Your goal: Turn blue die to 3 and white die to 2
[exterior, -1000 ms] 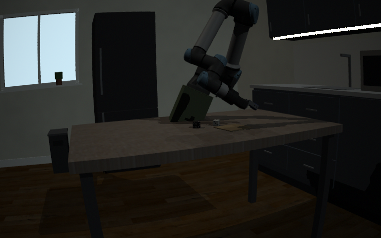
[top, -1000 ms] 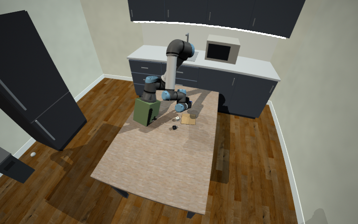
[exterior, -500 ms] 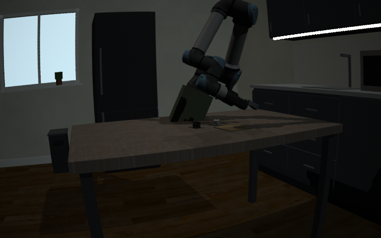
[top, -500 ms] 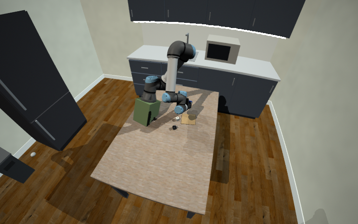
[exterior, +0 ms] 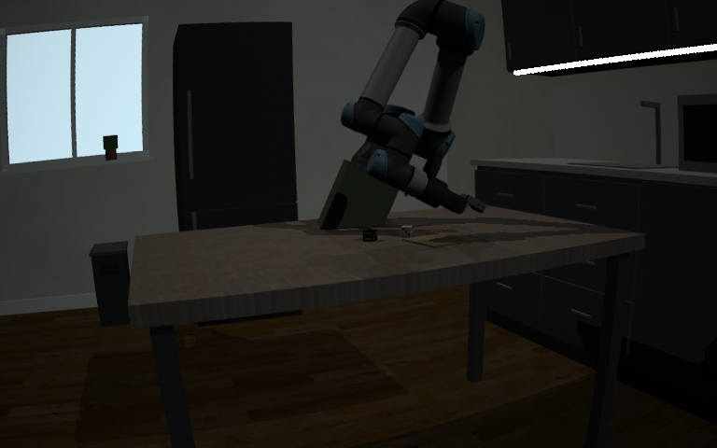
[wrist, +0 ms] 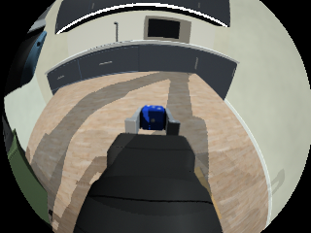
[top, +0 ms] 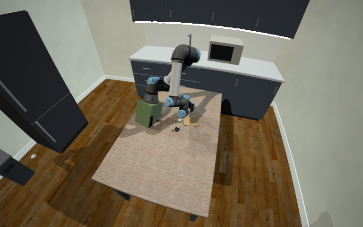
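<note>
My gripper (wrist: 153,114) (exterior: 478,204) is shut on the blue die (wrist: 153,116) (top: 192,104) and holds it above the table, beyond the mat. The fingers point outward, tilted somewhat downward. The mat (top: 190,124) (exterior: 430,242) is thin, tan and flat on the table, with the arm's shadow over part of it. The white die (top: 179,120) (exterior: 406,231) stands on the table just left of the mat. The black die (top: 177,129) (exterior: 369,234) stands on the table, nearer the front in the top view. The number on the blue die's top is too small to tell.
The green base block (top: 145,113) (exterior: 364,203) carries the arm at the table's left edge. The wooden table (top: 166,165) (exterior: 237,264) reaches toward the kitchen counter (top: 254,68) at the back. The wrist hangs low near the white die and the mat in the top view.
</note>
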{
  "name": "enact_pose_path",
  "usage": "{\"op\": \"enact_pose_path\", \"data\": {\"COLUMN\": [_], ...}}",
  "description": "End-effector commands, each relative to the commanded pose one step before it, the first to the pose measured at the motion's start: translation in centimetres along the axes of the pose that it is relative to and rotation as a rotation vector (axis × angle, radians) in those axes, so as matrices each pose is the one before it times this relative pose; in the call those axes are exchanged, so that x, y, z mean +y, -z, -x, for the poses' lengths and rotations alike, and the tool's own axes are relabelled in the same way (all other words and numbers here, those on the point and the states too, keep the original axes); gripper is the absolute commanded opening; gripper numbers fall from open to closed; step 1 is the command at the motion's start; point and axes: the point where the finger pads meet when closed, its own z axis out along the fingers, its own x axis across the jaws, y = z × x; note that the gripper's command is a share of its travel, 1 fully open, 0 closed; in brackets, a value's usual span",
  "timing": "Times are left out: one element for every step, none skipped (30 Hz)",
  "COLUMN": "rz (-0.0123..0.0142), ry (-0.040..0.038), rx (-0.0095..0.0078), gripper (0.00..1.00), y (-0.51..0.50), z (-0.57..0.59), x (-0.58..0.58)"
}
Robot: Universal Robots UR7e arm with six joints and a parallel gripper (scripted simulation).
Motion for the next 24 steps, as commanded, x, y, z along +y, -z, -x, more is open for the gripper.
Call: {"op": "enact_pose_path", "data": {"rz": [0.00038,0.0,0.0,0.0,0.0,0.0,0.0,0.0,0.0,0.0,0.0,0.0,0.0,0.0,0.0,0.0,0.0,0.0,0.0,0.0,0.0,0.0,0.0,0.0], "ry": [0.00605,0.0,0.0,0.0,0.0,0.0,0.0,0.0,0.0,0.0,0.0,0.0,0.0,0.0,0.0,0.0,0.0,0.0,0.0,0.0,0.0,0.0,0.0,0.0], "rx": [-0.00044,0.0,0.0,0.0,0.0,0.0,0.0,0.0,0.0,0.0,0.0,0.0,0.0,0.0,0.0,0.0,0.0,0.0,0.0,0.0,0.0,0.0,0.0,0.0], "gripper": [0.57,0.57,0.57,0.57,0.57,0.57,0.57,0.57,0.57,0.57,0.57,0.57,0.57,0.57,0.57,0.57,0.57,0.57,0.57,0.57,0.57,0.57,0.57,0.57], "y": [-0.831,-0.171,-0.165,-0.157,-0.146,-0.135,-0.122,-0.107,-0.093,-0.078,-0.062,-0.048,-0.034,0.0,0.0,-0.022,-0.012,-0.005,-0.001,0.0,0.0,0.0,0.0,0.0], "z": [-0.067,0.008,0.008,0.008,0.006,0.006,0.006,0.005,0.005,0.004,0.003,0.002,0.002,0.0,0.0,0.001,0.001,0.0,0.0,0.0,0.0,0.0,0.0,0.0], "x": [1.669,0.338,0.325,0.309,0.289,0.266,0.24,0.212,0.183,0.153,0.123,0.094,0.068,0.0,0.0,0.044,0.024,0.009,0.001,0.0,0.0,0.0,0.0,0.0]}}
